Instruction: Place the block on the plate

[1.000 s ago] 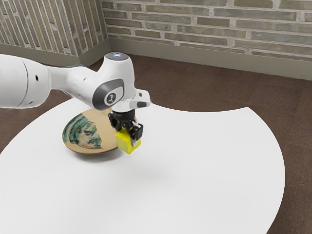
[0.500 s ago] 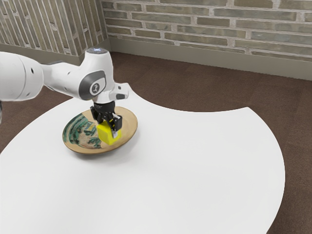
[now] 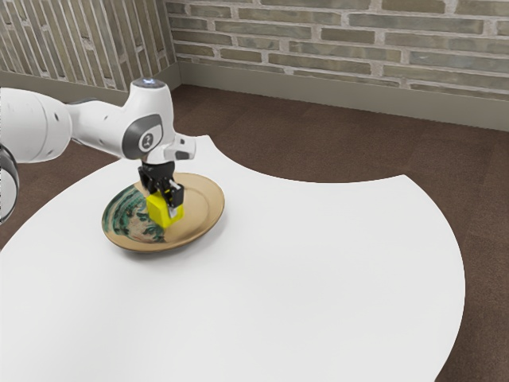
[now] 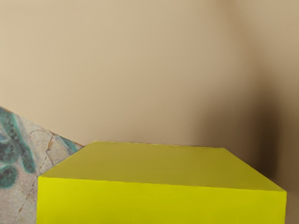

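In the exterior view my black gripper (image 3: 169, 199) is over the middle of the plate, shut on the yellow block (image 3: 162, 212). The round plate (image 3: 203, 211), tan with a green patterned part, lies on the table beneath them. Whether the block's underside touches the plate, I cannot tell. In the wrist view the yellow block (image 4: 161, 200) is large and close, with the plate's tan surface (image 4: 117, 70) behind it and a dark shadow beside it.
The white table (image 3: 318, 270) extends from the plate toward the exterior view's right, with a curved edge. Brown floor (image 3: 334, 143) and a brick wall (image 3: 342, 52) lie beyond it.
My hand has carried the block toward the exterior view's left, from the plate's near right rim to over its middle. In the last half second it moved only a little.
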Tool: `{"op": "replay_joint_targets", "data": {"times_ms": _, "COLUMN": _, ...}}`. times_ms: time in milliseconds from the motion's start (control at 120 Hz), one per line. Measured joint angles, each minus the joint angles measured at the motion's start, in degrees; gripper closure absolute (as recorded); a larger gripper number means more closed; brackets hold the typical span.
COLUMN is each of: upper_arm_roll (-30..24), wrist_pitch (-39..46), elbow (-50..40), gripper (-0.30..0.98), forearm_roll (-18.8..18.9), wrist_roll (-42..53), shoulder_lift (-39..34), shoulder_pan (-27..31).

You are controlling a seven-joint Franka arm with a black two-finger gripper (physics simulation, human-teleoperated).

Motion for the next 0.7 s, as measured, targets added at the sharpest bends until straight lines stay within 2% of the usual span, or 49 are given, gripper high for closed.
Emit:
{"op": "replay_joint_targets", "data": {"times_ms": 433, "upper_arm_roll": 0.02, "wrist_pitch": 0.09, "elbow": 4.06, "gripper": 0.31, "forearm_roll": 1.18, "wrist_roll": 6.02, "shoulder_lift": 4.39, "shoulder_pan": 2.46}}
{"op": "replay_joint_targets", "data": {"times_ms": 700, "upper_arm_roll": 0.13, "wrist_pitch": -0.35, "elbow": 4.71, "gripper": 0.1, "forearm_roll": 0.83, "wrist_roll": 8.79, "shoulder_lift": 4.11, "shoulder_pan": 2.46}}
